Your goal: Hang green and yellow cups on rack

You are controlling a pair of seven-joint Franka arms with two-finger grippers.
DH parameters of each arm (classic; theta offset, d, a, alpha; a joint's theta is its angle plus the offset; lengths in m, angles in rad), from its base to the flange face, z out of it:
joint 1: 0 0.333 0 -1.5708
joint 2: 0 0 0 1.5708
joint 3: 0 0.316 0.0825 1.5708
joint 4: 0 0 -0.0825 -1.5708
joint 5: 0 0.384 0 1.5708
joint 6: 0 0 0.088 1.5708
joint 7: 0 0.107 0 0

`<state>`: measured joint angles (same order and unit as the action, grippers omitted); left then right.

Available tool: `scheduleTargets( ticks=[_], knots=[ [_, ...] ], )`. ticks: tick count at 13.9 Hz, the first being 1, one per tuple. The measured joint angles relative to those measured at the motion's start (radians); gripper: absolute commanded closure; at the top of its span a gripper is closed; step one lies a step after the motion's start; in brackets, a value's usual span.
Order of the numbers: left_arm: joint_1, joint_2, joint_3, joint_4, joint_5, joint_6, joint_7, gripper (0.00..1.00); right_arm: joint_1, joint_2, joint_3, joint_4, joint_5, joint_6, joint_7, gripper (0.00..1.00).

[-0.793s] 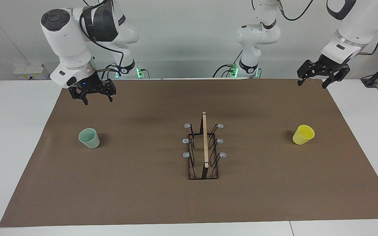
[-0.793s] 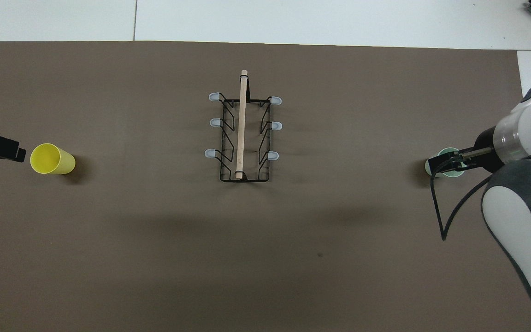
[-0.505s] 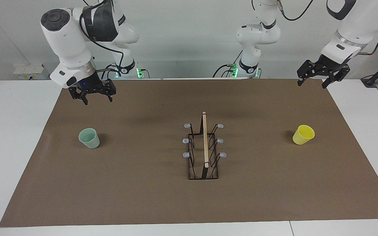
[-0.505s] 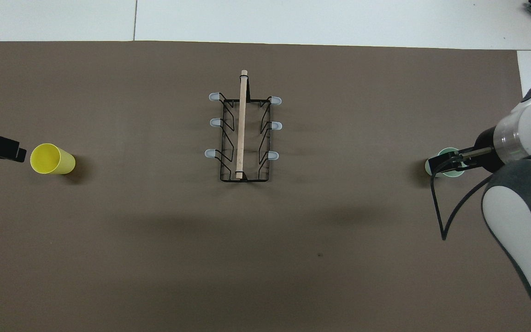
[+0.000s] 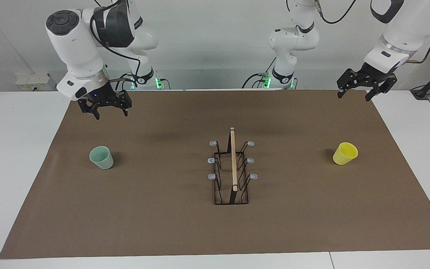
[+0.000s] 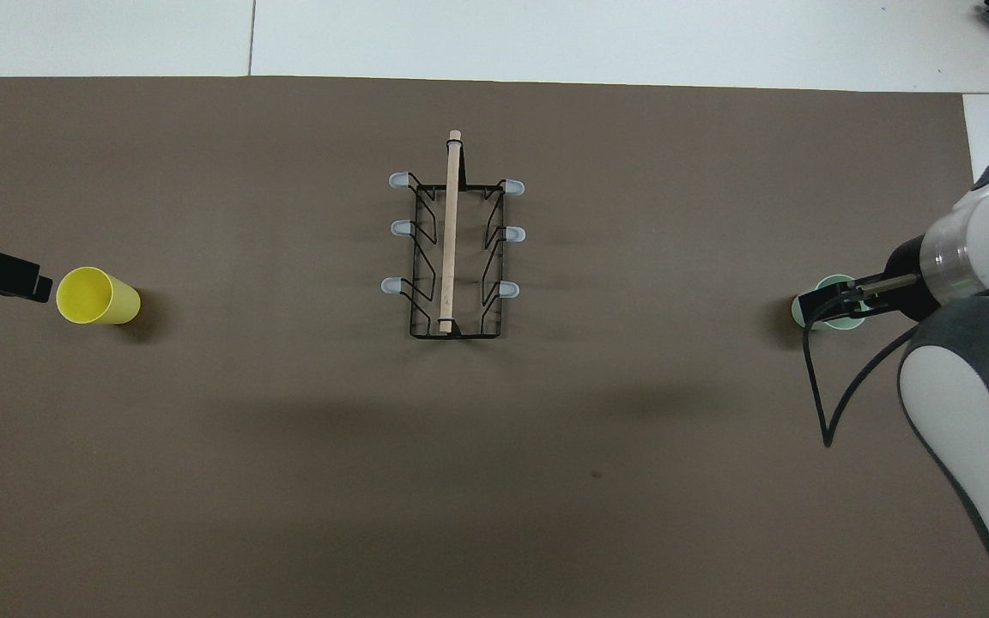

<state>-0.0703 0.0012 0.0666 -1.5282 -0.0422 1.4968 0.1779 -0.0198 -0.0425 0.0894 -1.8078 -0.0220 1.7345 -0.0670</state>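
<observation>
The pale green cup stands upright on the brown mat toward the right arm's end. My right gripper hangs open high above it, touching nothing. In the overhead view this gripper covers most of the green cup. The yellow cup stands upright toward the left arm's end. My left gripper is open and empty in the air over the mat's edge beside that cup. The black wire rack with its wooden bar stands mid-mat, with no cup on it.
The brown mat covers most of the white table. Several grey-tipped prongs stick out from both sides of the rack. A black cable loops down from the right arm.
The left gripper has hardly moved. The right gripper, both cups and the rack stay where they were.
</observation>
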Motion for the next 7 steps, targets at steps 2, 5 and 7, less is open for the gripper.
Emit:
scheduleTargets(
  ticks=[2, 5, 7],
  knots=[
    [0.000, 0.002, 0.000, 0.000, 0.000, 0.000, -0.023, 0.00, 0.001, 0.000, 0.000, 0.000, 0.000, 0.002, 0.000, 0.00],
    [0.000, 0.011, 0.003, -0.002, 0.000, 0.000, -0.085, 0.01, 0.005, 0.003, 0.006, -0.003, -0.001, 0.016, -0.001, 0.00],
    [-0.001, 0.029, 0.023, -0.003, -0.001, 0.000, -0.147, 0.01, 0.006, 0.011, 0.009, -0.012, -0.014, 0.034, -0.047, 0.00]
  ],
)
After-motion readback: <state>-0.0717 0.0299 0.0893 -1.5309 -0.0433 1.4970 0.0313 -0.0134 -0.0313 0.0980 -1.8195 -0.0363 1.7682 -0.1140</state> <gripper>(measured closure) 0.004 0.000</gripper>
